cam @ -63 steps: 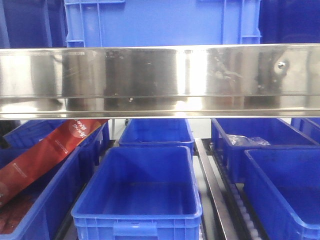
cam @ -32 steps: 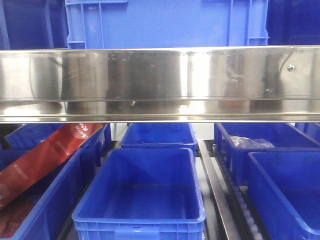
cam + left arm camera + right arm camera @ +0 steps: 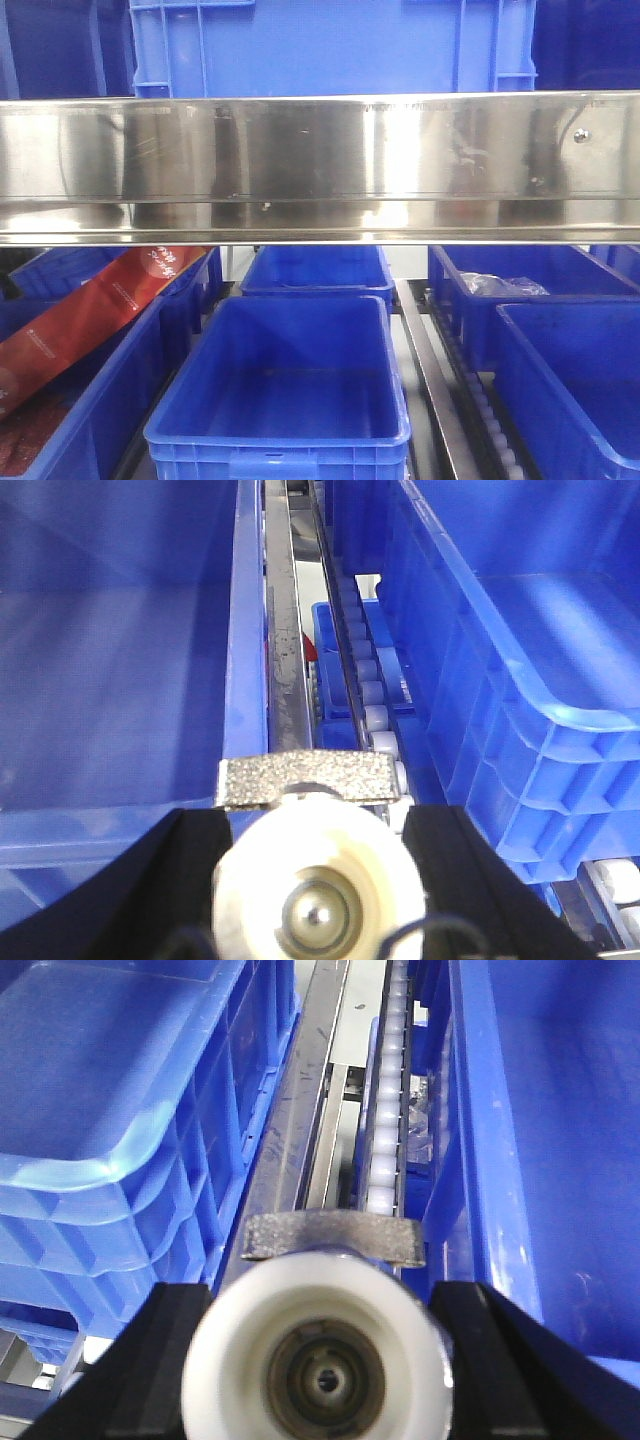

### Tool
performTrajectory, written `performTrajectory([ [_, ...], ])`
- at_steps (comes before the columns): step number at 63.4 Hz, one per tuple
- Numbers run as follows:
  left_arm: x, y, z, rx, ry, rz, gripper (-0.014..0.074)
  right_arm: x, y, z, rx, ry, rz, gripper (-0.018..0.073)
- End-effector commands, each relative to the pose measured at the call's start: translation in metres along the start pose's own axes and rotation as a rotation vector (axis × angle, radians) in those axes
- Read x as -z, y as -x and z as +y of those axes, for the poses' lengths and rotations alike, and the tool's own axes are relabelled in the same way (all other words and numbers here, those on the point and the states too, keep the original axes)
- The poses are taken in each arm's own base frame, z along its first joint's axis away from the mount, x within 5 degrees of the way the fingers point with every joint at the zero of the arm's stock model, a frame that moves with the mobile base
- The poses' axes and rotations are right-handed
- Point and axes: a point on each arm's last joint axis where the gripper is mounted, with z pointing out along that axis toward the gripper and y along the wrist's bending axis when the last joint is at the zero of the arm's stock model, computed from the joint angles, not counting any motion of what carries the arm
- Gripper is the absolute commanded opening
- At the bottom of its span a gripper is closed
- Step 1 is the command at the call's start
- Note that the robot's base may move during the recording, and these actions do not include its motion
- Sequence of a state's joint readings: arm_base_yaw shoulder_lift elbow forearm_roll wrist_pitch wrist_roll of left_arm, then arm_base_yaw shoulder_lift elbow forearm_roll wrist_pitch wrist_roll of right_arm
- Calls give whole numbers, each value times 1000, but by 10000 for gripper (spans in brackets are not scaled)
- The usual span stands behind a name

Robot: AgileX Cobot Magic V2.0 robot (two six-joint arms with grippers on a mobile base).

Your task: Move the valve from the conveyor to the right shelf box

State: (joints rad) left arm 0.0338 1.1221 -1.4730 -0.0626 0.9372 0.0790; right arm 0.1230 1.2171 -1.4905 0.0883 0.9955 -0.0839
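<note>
We are holding nothing in our left end effector [image 3: 318,875] and nothing in our right end effector [image 3: 322,1345], both over the rollers [image 3: 385,1110] between blue boxes [image 3: 110,1175], so letting go now is risking a miss.

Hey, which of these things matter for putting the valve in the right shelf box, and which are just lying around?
For the job: the empty left pincer; the empty right pincer; right-hand blue box, likely the target.
Just there: red packet; clear plastic bag; middle blue box; steel shelf beam.
</note>
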Motion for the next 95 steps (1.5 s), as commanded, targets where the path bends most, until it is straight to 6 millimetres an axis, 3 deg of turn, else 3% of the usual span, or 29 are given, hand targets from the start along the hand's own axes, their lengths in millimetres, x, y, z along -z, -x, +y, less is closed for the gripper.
performTrajectory([
  [1,7,7,0,6,2,-66,-111,9,9,0,9,-9,-90,-162],
  [49,5,11,0,11,-2,-103,-111,10,11,0,7,-10,-120,-162],
  [67,-12,40,-11,61,-146,-268,-111,27,41,5,-48,54,-345,-162],
  [75,-21,63,-25,52,-239,-324,-111,27,64,9,-94,119,-416,-162],
  [82,-33,85,-52,8,-328,-372,-111,19,82,17,-111,209,-445,-162],
  [95,-84,103,-110,-24,-464,-383,-111,-23,104,47,-45,314,-419,-162],
])
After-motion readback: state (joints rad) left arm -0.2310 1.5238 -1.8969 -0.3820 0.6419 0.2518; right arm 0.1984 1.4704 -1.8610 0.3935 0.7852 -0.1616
